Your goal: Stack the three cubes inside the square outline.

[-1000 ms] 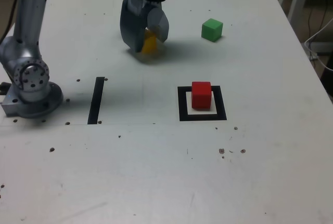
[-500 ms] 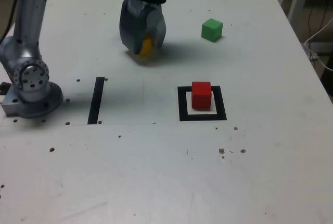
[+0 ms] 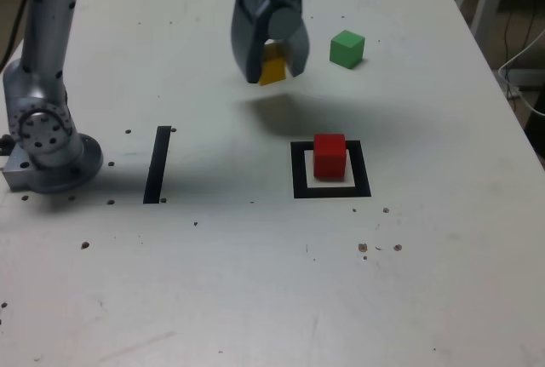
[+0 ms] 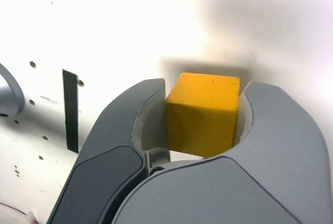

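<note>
Yellow cube (image 3: 273, 69) clamped in gripper (image 3: 271, 76), airborne at 11 o'clock of red cube (image 3: 329, 155) in square outline (image 3: 332, 191). Risk: off-center release, 2-stack topples.

The arm rose from its base (image 3: 51, 150) at the exterior view's left and reached across; its claw (image 3: 271, 67) pointed down, raised, jaws clamped on the yellow cube (image 4: 204, 114).

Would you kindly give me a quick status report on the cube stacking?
Gripper shut on yellow cube, lifted clear of table. Red cube sits inside square outline; green cube waits at the far side. Nothing blocking the red cube's top.
</note>
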You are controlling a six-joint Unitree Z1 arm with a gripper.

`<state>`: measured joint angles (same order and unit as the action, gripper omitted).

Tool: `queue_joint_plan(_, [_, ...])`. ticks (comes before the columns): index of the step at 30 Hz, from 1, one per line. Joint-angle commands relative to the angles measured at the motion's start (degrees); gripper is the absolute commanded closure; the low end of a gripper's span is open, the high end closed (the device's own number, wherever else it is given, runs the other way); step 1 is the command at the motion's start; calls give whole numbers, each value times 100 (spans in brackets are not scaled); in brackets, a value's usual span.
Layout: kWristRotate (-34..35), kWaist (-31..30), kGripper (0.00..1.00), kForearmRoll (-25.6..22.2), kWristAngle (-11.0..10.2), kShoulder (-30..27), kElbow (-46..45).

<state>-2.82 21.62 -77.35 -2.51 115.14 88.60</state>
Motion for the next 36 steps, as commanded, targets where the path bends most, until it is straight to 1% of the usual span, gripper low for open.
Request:
queue_joint_plan(1, [-15, -215, 70, -156, 13, -60, 184])
queue_joint_plan(6, [-23, -720, 70, -428, 84, -64, 530])
queue_joint_plan(13, [-4, -1347, 70, -657, 257, -49, 807])
queue_joint_plan(18, [51, -1748, 70, -719, 366, 8, 897])
queue_joint_plan(23, [151, -2023, 70, -710, 448, 68, 907])
queue_joint_plan(36, [347, -2407, 70, -675, 448, 326, 1088])
